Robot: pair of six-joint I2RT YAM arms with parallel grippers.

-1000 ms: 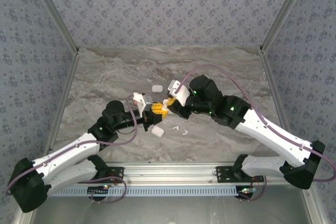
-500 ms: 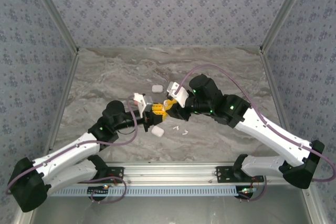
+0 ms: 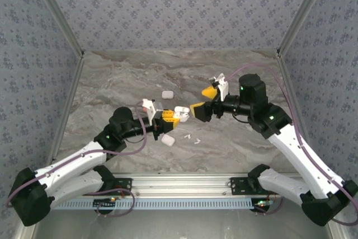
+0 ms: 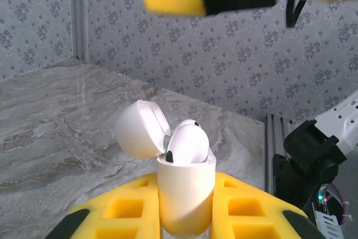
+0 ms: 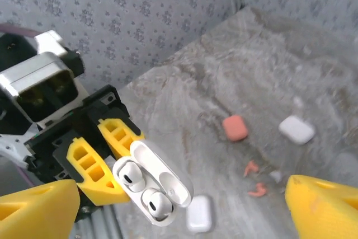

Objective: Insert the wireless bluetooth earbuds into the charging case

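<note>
1. My left gripper (image 3: 172, 117) pinches the glossy white charging case (image 3: 180, 111) between ribbed yellow fingers, mid-table on veined marble (image 3: 123, 76).
2. Two rounded, smooth earbuds (image 5: 132, 176) sit in the open case's wells.
3. My right gripper (image 3: 203, 101) gapes wide at the case's two o'clock.

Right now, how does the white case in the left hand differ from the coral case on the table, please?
The white charging case is open, lid back; the coral case is shut. The left hand grips the white one; the coral one lies loose on the table. Two white earbuds sit in the white one; the coral one's inside is hidden. Both are rounded.
</note>
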